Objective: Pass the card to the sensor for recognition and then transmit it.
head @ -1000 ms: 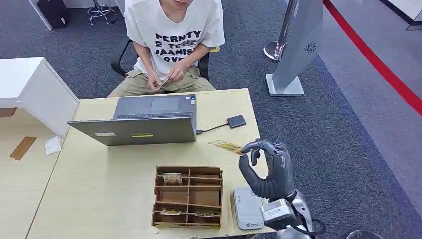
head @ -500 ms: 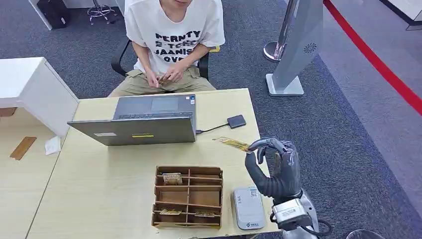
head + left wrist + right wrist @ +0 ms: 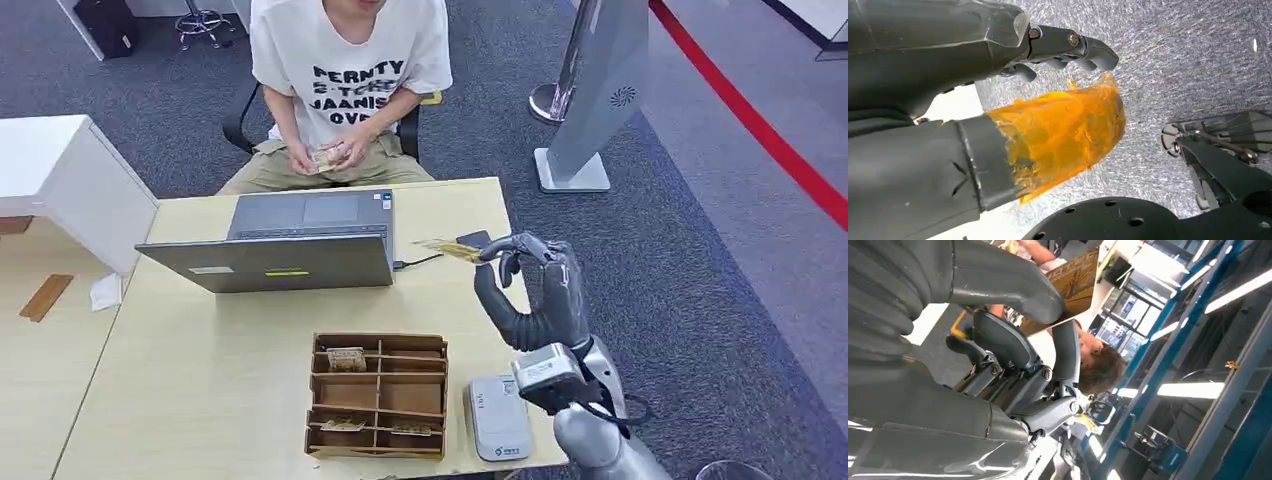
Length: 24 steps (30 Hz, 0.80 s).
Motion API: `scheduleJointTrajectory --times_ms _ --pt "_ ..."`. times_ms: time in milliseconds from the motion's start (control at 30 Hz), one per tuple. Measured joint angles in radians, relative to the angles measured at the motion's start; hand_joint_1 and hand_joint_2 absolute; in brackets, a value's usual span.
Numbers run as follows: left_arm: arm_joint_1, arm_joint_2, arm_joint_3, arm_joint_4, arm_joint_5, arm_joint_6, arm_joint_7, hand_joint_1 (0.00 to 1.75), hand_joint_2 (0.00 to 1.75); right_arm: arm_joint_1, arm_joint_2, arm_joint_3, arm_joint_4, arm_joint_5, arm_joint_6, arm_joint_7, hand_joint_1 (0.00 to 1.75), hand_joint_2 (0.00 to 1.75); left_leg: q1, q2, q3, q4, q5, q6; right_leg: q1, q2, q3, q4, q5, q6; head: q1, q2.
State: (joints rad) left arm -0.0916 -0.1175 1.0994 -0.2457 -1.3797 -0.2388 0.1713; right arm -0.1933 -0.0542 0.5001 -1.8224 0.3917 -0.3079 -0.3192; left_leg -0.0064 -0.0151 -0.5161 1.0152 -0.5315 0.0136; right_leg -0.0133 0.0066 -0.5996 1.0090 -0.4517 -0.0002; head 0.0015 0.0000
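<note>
**Inspector:** Tan card point(image 3: 449, 248), one, pinched between the thumb and a finger of the right hand point(image 3: 530, 295). It is held raised over the far right part of the table, pointing toward the laptop, with a small black box just behind it. The right wrist view shows the card point(image 3: 1075, 282) as a brown printed piece clamped under the thick grey thumb.

**Clerk:** And the left hand?

**Inspector:** The left hand point(image 3: 998, 90) shows in its own wrist view, over grey carpet. Its thumb tip carries an orange wrapping and the dark fingers are extended. I see nothing held in it.

**Clerk:** The sensor?

**Inspector:** One white card reader point(image 3: 498, 417), lying flat at the near edge of the table, beside the right forearm. The card is well apart from it.

**Clerk:** Other items, counted?

**Inspector:** One brown wooden organiser point(image 3: 378, 395) with compartments, just left of the reader; small pieces lie in some compartments. One grey laptop point(image 3: 285, 240), open, screen facing away. One small black box point(image 3: 475, 243) cabled to the laptop. One person point(image 3: 345, 85) in a white printed T-shirt sits on an office chair behind the table, holding something small in both hands.

**Clerk:** Surface and room?

**Inspector:** Pale wooden table point(image 3: 200, 370). Dark grey carpet with a red stripe at the far right. One white cabinet point(image 3: 70, 180) stands at the left, one grey kiosk stand point(image 3: 590, 100) beyond the table, and a metal post base is next to it.
</note>
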Motion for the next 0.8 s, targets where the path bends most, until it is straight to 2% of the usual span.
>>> scheduleJointTrajectory --times_ms 167,400,800 --pt "-0.012 0.000 -0.021 0.000 -0.021 -0.007 0.014 0.00 0.00 -0.114 0.023 0.012 0.070 0.030 0.037 0.068 1.75 1.75 0.000 0.000 0.000 0.000 0.000 0.000 0.000 0.000 0.000 0.000 0.000 0.000 0.000 0.000" --pt "-0.029 0.000 -0.055 0.000 -0.042 -0.021 0.028 0.00 0.00 -0.241 0.058 0.040 0.193 0.086 0.070 0.121 1.75 1.75 0.000 0.000 0.000 0.000 0.000 0.000 0.000 0.000 0.000 0.000 0.000 0.000 0.000 0.000" --pt "-0.066 -0.001 -0.110 0.007 -0.074 -0.041 0.052 0.00 0.00 -0.459 0.146 0.092 0.455 0.257 0.078 0.257 1.75 1.75 0.000 -0.001 0.000 0.000 0.001 0.000 0.000 0.000 0.000 0.001 0.000 0.000 0.000 0.000"
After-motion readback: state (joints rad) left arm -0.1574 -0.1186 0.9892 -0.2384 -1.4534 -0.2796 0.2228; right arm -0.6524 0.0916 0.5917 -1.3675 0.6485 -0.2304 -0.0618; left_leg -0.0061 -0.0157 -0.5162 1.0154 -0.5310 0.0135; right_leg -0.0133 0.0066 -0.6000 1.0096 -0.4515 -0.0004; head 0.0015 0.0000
